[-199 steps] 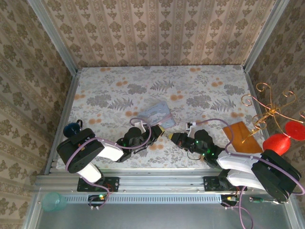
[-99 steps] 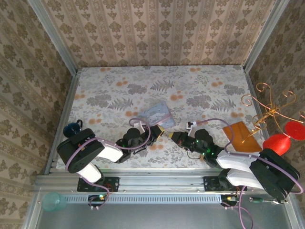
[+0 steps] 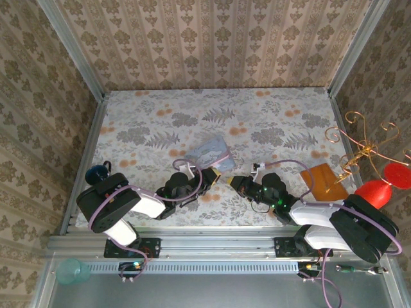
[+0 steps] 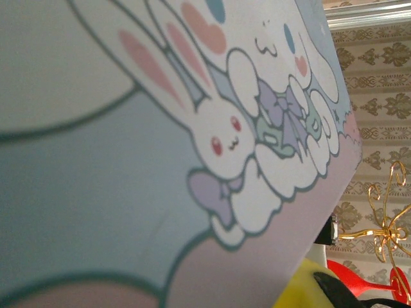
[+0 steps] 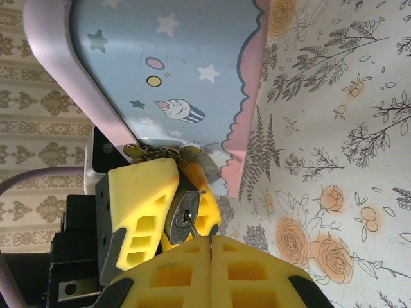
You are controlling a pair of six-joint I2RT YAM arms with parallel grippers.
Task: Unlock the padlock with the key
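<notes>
Two robot grippers meet low over a flowered table, one pinching a key, the other a small padlock.

The right gripper (image 5: 210, 249) has its yellow fingers pressed tight together on the key (image 5: 190, 226), whose tip sits at the keyhole of the padlock (image 5: 180, 206). The left gripper (image 3: 212, 178) clamps the black padlock between its own yellow fingers (image 5: 138, 205). Just behind the padlock is a pale blue picture tin (image 5: 186, 58) with a pink edge, on the table (image 3: 270, 122). An orange-brown board (image 3: 323, 181) lies well apart, to the right.
</notes>
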